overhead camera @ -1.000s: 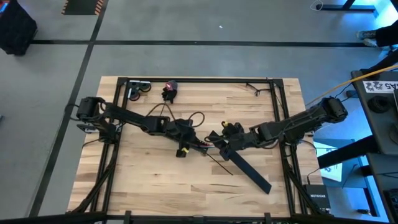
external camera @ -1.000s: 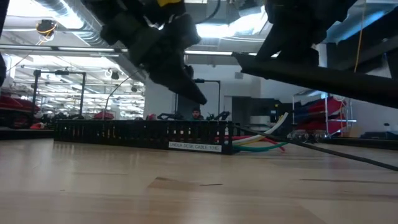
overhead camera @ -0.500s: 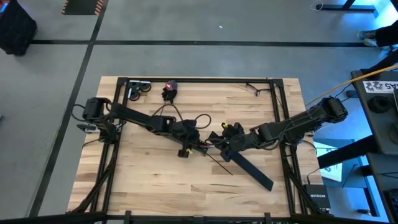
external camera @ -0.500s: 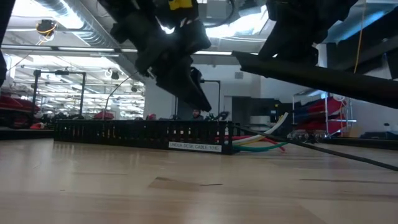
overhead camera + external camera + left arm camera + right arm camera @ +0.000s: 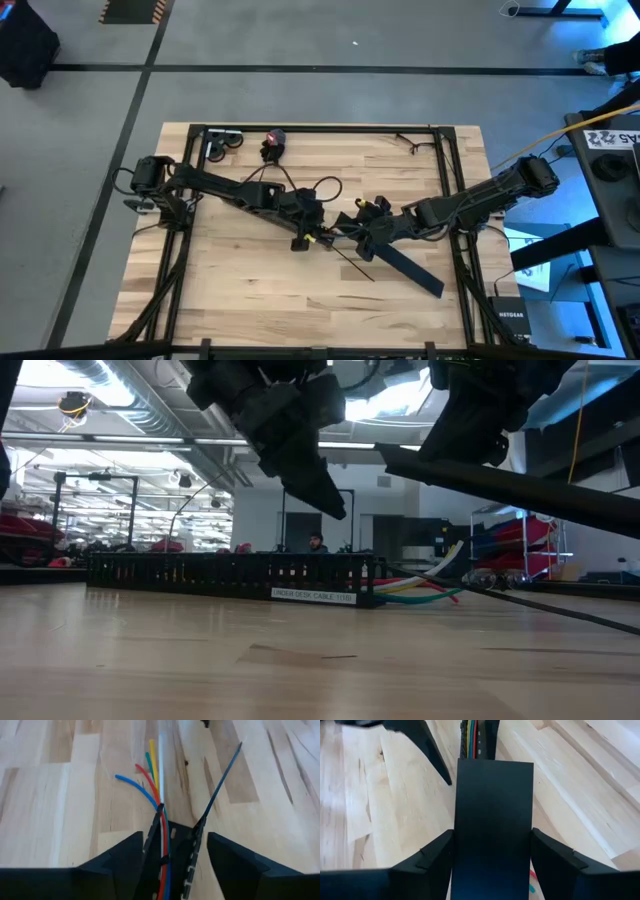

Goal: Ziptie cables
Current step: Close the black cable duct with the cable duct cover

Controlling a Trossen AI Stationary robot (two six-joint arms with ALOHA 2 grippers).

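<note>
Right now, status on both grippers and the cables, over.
Left gripper open, straddling the cables and a zip tie. Right gripper shut on flat black bar. Cables untied on the table, lying in slotted bar.

left gripper (image 5: 313, 229) moved toward right gripper (image 5: 362, 240); black panel (image 5: 405, 266) swung slightly.

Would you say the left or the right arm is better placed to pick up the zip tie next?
Left, probably. The left gripper is open, with the cables and zip tie running out between its fingers. The right gripper is occupied with the flat black bar between its fingers.
</note>
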